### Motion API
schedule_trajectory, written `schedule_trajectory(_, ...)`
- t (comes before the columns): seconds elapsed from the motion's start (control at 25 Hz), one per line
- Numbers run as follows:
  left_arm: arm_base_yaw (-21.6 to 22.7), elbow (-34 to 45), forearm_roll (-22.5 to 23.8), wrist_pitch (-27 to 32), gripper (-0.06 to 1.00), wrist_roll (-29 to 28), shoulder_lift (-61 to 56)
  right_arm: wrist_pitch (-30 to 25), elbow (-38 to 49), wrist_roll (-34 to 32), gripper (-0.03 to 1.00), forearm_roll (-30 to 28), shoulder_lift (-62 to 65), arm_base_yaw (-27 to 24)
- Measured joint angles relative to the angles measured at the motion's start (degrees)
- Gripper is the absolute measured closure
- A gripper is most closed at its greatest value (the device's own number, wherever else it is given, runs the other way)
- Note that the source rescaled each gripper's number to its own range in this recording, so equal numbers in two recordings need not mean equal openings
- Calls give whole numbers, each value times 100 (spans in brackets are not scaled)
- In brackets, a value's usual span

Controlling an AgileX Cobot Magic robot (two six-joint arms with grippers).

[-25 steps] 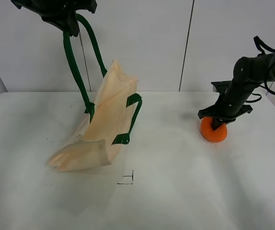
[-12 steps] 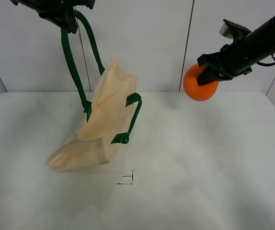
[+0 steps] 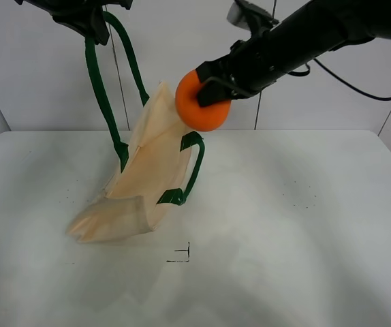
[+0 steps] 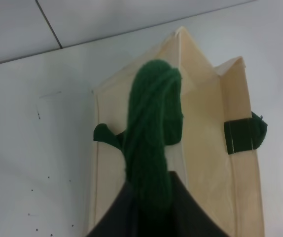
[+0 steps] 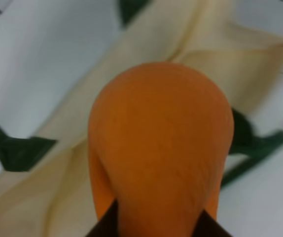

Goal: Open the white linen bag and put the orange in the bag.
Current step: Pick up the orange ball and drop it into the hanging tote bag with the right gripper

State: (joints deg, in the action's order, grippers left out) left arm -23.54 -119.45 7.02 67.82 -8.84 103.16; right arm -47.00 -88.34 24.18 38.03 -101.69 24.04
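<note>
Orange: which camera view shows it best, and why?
The exterior high view: the orange appears whole, held by the right gripper near the top of the bag. The right wrist view shows it close, filling the frame over the bag; the left wrist view catches only a sliver at the frame edge.
</note>
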Motion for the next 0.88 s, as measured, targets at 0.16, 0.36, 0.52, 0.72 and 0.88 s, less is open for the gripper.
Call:
schedule_trajectory(0.16,0,0,-11,0,94,0,0,350,0,0,96,12,-602,365)
schedule_trajectory(0.36,0,0,-31,0,94,0,0,1133,0,16,96,341,-1257,565)
schedule_trajectory(0.52,0,0,-164,0,94,0,0,1425,0,213,96,950,-1607,580)
schedule_trajectory(0.72,0,0,-189,0,94,0,0,1590,0,688,96,1681,-1755,627)
schedule_trajectory(0.88,0,0,-189,0,94,0,0,1702,0,748,96,1848,-1858,628)
